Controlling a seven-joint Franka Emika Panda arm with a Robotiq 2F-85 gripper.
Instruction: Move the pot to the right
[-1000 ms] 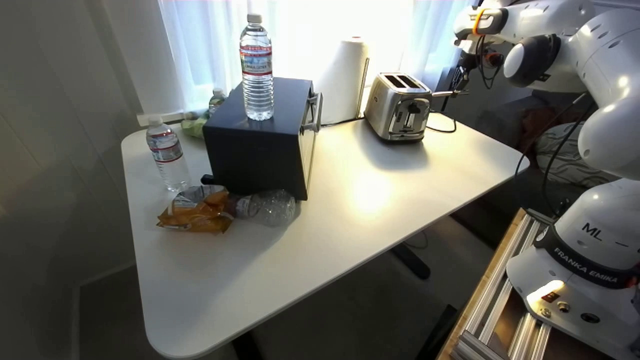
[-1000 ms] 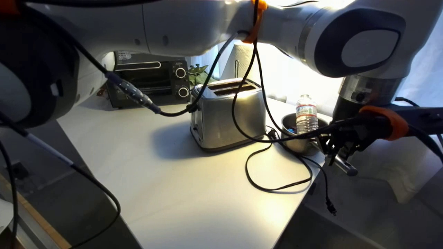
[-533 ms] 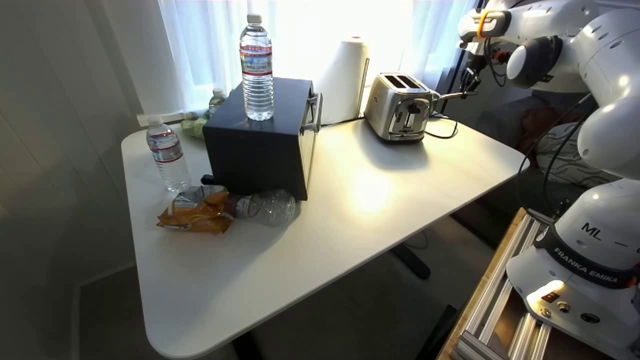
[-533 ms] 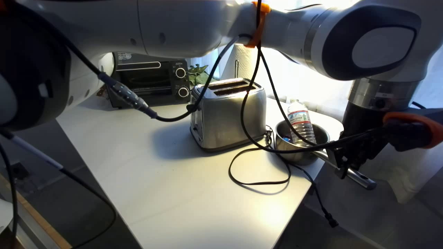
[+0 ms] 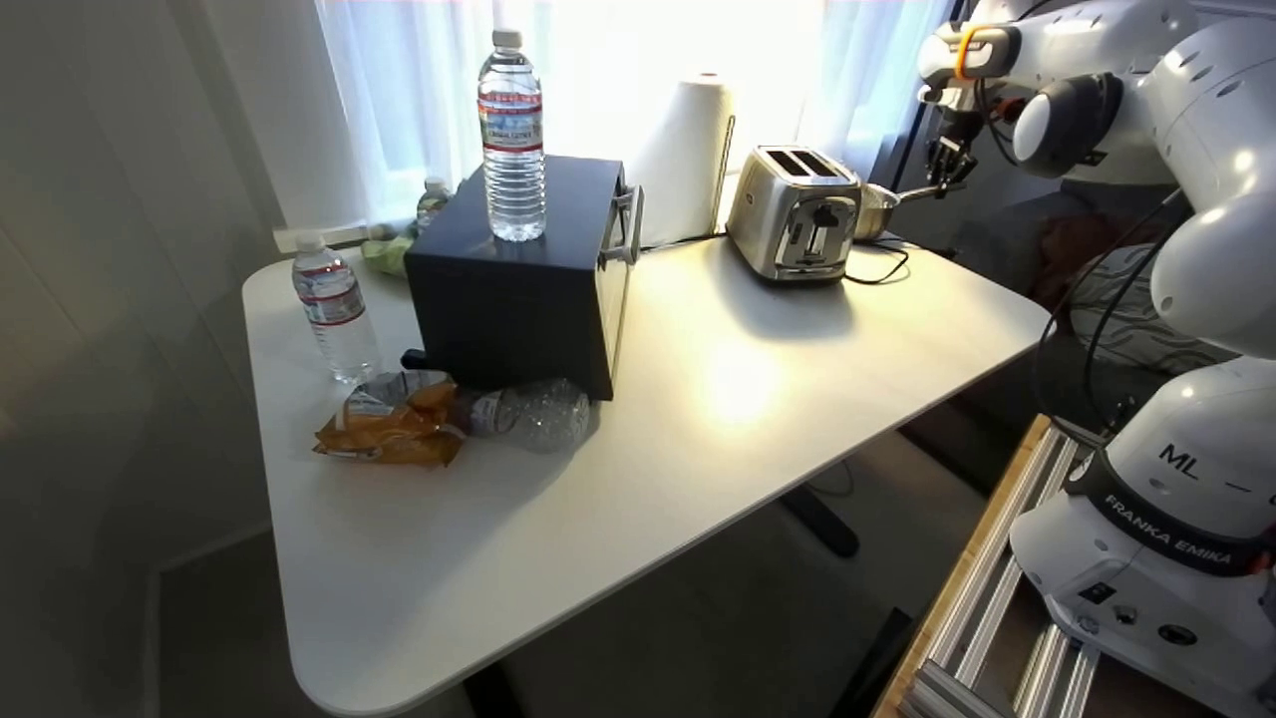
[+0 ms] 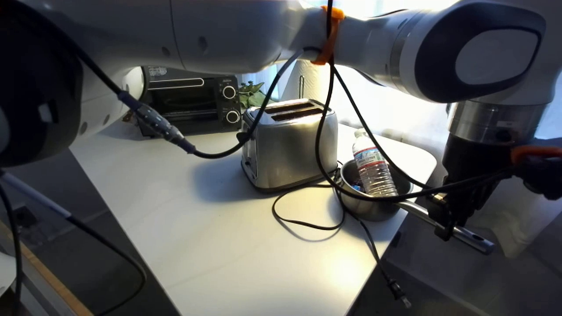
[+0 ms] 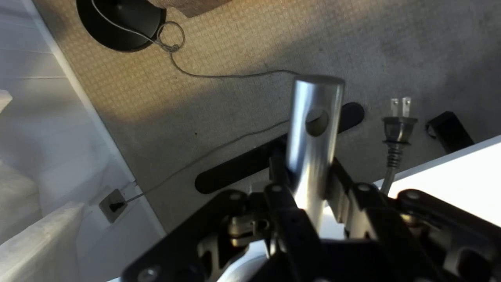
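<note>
Since half a second ago the pot (image 6: 373, 211) has shifted, more of it showing past the toaster (image 5: 788, 214) in an exterior view; it is near the tabletop (image 6: 246, 245) edge, the hand (image 7: 309, 176) clamped on its handle (image 7: 313, 150). I judge catching the cord (image 6: 325, 228) could jolt out the bottle (image 6: 373, 169) leaning inside. The wrist view shows fingers (image 7: 282, 199) on both sides of the handle but misses the bottle, which an exterior view shows.
</note>
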